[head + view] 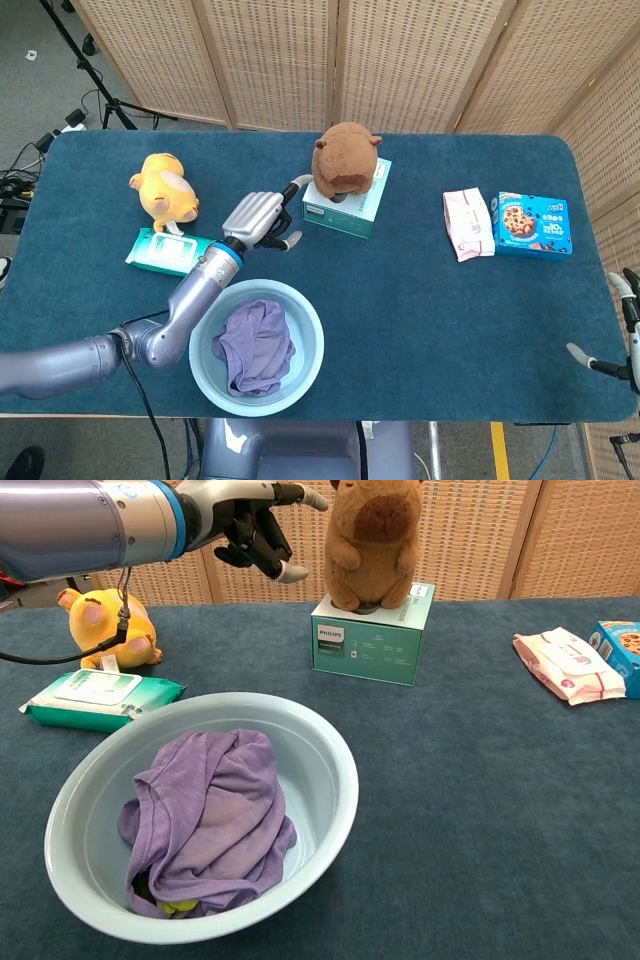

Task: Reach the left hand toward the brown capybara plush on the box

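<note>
The brown capybara plush (344,157) (373,540) sits upright on a teal box (346,200) (372,635) at the back middle of the table. My left hand (260,217) (250,518) hovers just left of the plush, fingers spread and holding nothing, one fingertip close to the plush's side without touching it. Only part of my right hand (620,330) shows at the right edge of the head view, fingers apart with nothing in them.
A light blue basin (205,330) (330,750) with a purple cloth (255,348) stands near the front. A yellow plush (165,189) and a green wipes pack (168,251) lie at left. At right lie a pink packet (468,223) and a blue cookie box (534,223).
</note>
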